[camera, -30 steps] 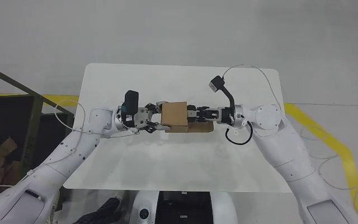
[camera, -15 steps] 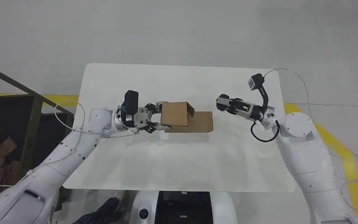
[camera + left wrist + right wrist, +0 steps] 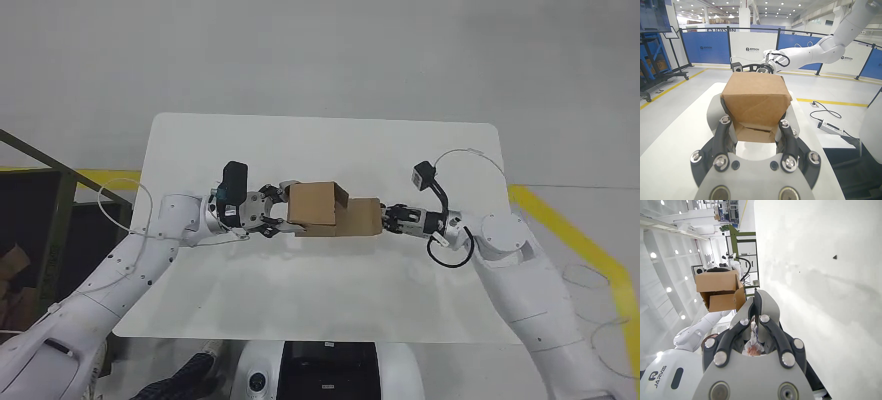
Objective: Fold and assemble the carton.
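Returning to the brown cardboard carton's [image 3: 312, 205] open flap [image 3: 362, 217] — right claw [image 3: 388, 219] pressed together, left claw [image 3: 278, 210] pinching carton — ready to fold.

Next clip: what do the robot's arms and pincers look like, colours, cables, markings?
Left arm and right arm: glossy white, rounded joint shells. Left pincer and right pincer: grey metal base, black linkage bars with silver rivets, white finger shells lined black. A black cable loops at the right wrist, beside a stalk-mounted black camera; the left wrist carries a black camera block.
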Motion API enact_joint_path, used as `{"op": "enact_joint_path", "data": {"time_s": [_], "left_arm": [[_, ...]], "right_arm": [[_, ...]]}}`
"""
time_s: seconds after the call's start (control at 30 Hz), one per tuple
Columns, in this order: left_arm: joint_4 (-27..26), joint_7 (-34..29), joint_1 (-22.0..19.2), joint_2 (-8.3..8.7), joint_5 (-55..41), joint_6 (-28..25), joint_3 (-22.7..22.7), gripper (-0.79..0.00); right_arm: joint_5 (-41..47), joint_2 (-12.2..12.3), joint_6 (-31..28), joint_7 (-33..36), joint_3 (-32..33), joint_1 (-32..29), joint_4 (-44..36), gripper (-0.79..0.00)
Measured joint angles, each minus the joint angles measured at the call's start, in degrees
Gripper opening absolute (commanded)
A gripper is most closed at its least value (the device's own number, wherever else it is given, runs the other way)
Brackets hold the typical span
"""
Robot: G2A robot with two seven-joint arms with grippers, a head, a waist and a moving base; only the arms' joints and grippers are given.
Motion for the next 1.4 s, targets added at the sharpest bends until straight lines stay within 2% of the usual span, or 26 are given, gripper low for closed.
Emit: {"op": "enact_joint_path", "data": {"time_s": [0.2,1.07,1.4], "left_arm": [[0.00,0.00,0.00,0.00,0.00,0.00,0.00,-0.785],[0.00,0.00,0.00,0.00,0.00,0.00,0.00,-0.785],[0.00,0.00,0.00,0.00,0.00,0.00,0.00,-0.785]], "right_arm": [[1.95,-0.74,-1.07,-0.26,-2.20,1.98,0.32,-0.785],[1.88,-0.26,-2.01,-0.18,-0.28,2.63,-4.13,-0.785],[2.99,-0.98,-2.14,-0.83,-3.01,4.02,-4.12,-0.785]]}}
